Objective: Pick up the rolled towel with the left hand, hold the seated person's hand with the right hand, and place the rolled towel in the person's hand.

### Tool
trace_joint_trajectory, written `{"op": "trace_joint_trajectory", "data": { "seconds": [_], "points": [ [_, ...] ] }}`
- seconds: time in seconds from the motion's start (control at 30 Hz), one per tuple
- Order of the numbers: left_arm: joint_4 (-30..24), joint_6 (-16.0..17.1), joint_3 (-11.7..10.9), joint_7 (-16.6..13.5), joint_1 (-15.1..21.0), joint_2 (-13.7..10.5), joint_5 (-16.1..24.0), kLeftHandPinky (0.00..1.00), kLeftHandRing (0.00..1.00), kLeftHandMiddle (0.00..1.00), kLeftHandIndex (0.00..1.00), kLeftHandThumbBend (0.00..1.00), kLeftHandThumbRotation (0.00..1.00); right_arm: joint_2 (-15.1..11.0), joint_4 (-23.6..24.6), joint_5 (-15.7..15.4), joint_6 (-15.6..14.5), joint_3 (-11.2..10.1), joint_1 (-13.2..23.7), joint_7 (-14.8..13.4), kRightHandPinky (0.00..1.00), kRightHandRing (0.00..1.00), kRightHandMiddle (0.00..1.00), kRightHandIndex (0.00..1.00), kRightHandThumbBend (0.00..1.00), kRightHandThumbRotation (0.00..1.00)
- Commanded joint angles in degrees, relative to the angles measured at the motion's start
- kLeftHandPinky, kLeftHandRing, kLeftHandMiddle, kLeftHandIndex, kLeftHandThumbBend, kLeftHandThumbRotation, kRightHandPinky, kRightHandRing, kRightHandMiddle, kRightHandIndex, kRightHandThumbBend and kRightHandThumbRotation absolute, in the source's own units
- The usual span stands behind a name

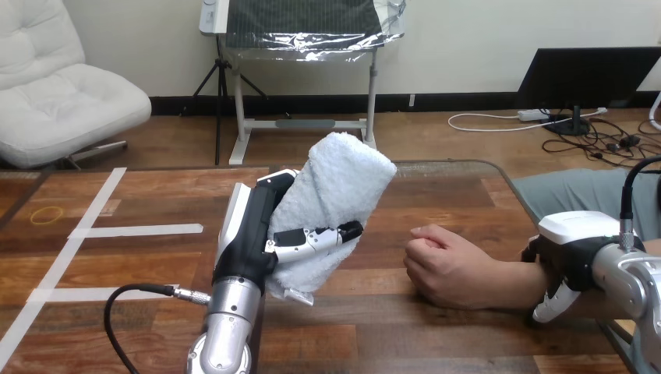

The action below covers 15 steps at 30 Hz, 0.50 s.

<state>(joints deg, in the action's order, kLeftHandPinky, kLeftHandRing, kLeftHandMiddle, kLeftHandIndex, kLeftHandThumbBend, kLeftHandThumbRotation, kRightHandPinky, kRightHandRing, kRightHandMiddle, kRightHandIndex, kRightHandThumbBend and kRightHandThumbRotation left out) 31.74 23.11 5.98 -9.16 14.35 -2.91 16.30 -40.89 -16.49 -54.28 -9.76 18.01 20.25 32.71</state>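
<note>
Rolled towel (339,187) is up off the counter (436,195), tilted with its top end leaning right, held in the left robot hand (256,230). That hand's fingers are wrapped behind the roll and its thumb is pressed across the front, so the pick-up looks done.

At the right edge, the right robot hand (573,253) lies over the person's forearm (510,284) just behind the wrist. Its fingers are bent over the top and one white tip reaches down the near side, which reads as a hold still closing round the arm. The person's hand (444,265) rests on the counter between the two robot hands, well apart from the towel.

The step in hand seems to be closing the right hand round the forearm. The towel must travel right and a little nearer, then come down into the palm.

The main obstacle is the person's hand itself. It is curled in a loose fist with the knuckles up, so no open palm is offered. It would have to be turned or opened before the roll can go in.

White tape strips (136,231) lie on the counter far to the left, clear of the path.
</note>
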Motion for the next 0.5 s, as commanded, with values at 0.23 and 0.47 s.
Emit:
{"op": "trace_joint_trajectory", "data": {
  "seconds": [0.23,0.47],
  "points": [
    [-2.55,0.28,-0.23,0.31,4.06,-0.73,-0.40,0.30,0.35,0.40,0.50,0.61,0.05,0.25,-5.74,0.87,0.42,0.90,5.03,-1.84,0.55,0.63,0.68,0.71,0.63,0.22],
    [-2.40,0.19,-0.26,0.40,4.20,-0.65,-0.61,0.30,0.35,0.40,0.50,0.61,0.05,0.67,-8.28,1.14,0.93,1.66,5.97,-2.64,0.41,0.49,0.57,0.62,0.65,0.21]
  ]
}}
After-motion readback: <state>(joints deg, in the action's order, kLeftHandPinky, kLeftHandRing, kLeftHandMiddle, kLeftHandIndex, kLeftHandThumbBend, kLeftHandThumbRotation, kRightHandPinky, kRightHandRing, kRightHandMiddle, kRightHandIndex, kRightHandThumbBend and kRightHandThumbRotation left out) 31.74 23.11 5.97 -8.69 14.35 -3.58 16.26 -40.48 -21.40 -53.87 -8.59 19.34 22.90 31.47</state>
